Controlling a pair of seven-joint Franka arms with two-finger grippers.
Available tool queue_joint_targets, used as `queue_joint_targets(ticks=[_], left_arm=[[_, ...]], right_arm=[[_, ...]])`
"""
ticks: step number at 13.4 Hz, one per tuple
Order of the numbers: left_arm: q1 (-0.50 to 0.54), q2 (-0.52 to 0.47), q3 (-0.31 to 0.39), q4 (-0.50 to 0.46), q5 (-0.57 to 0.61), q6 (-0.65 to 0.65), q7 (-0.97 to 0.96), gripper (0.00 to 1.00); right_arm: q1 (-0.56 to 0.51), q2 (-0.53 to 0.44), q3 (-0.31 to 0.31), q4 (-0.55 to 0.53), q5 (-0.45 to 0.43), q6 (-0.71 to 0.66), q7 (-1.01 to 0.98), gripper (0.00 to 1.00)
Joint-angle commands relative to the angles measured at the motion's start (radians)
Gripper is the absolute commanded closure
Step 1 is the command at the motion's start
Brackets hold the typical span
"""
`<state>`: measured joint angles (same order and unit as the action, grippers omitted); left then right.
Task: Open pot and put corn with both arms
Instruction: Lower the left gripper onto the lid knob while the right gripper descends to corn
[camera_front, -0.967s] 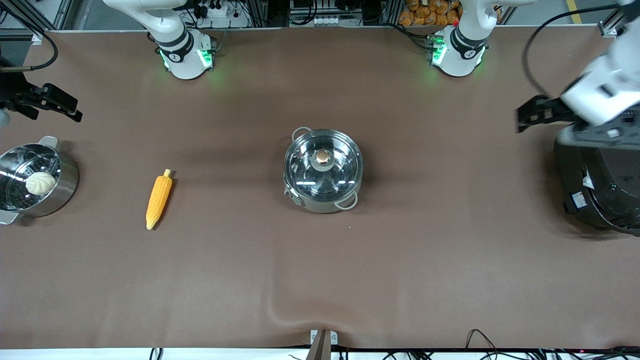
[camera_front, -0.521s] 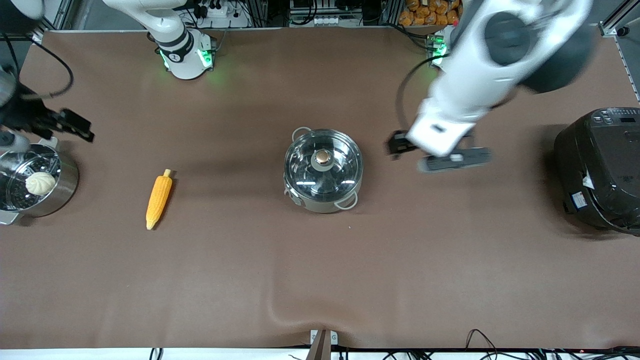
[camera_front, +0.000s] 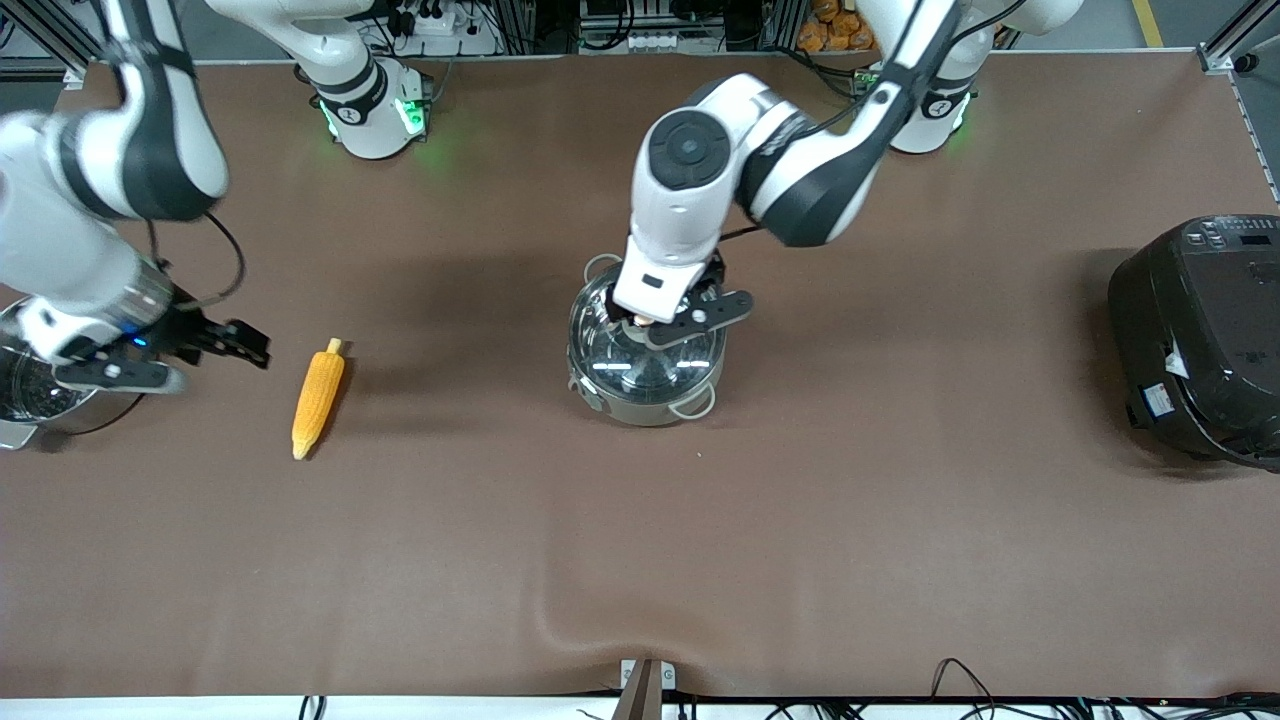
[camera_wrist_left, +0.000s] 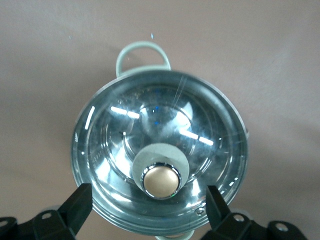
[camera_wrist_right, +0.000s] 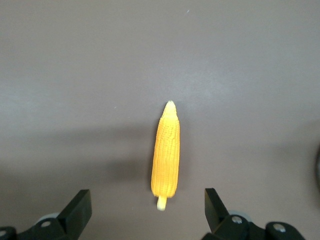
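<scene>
The steel pot (camera_front: 640, 375) stands at the table's middle with its glass lid on. My left gripper (camera_front: 652, 322) hangs open over the lid's tan knob. In the left wrist view the knob (camera_wrist_left: 161, 181) lies between the wide-apart fingers (camera_wrist_left: 75, 207), which do not touch it, and the pot (camera_wrist_left: 160, 115) fills the view. The corn (camera_front: 318, 398) lies on the table toward the right arm's end. My right gripper (camera_front: 240, 345) is open and empty beside the corn's pale stub end. In the right wrist view the corn (camera_wrist_right: 166, 150) lies just ahead of the gripper (camera_wrist_right: 147, 210).
A steel steamer pot (camera_front: 15, 400) stands at the right arm's end, mostly hidden by that arm. A large black rice cooker (camera_front: 1200, 340) stands at the left arm's end. The brown table cover has a wrinkle (camera_front: 560, 620) near the front camera's edge.
My left arm swung from the rice cooker end to over the pot's lid. My right arm moved from over the steamer pot toward the corn. Pot and corn have not moved.
</scene>
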<state>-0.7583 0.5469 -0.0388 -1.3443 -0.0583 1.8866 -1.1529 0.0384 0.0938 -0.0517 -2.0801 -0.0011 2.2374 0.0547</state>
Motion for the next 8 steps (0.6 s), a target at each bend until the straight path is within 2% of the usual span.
queue_joint_targets(ticks=[1, 4, 8], left_arm=[[-0.019, 0.019, 0.011, 0.02, 0.038, -0.009, -0.054, 0.0], [-0.045, 0.079, 0.016, 0.027, 0.043, 0.005, -0.093, 0.01], [-0.062, 0.103, 0.014, 0.025, 0.058, 0.023, -0.111, 0.09]], right_arm=[[-0.015, 0.03, 0.013, -0.101, -0.01, 0.146, 0.008, 0.0], [-0.028, 0.101, 0.013, -0.109, -0.005, 0.197, 0.008, 0.0], [-0.032, 0.205, 0.013, -0.107, -0.002, 0.316, 0.008, 0.0]])
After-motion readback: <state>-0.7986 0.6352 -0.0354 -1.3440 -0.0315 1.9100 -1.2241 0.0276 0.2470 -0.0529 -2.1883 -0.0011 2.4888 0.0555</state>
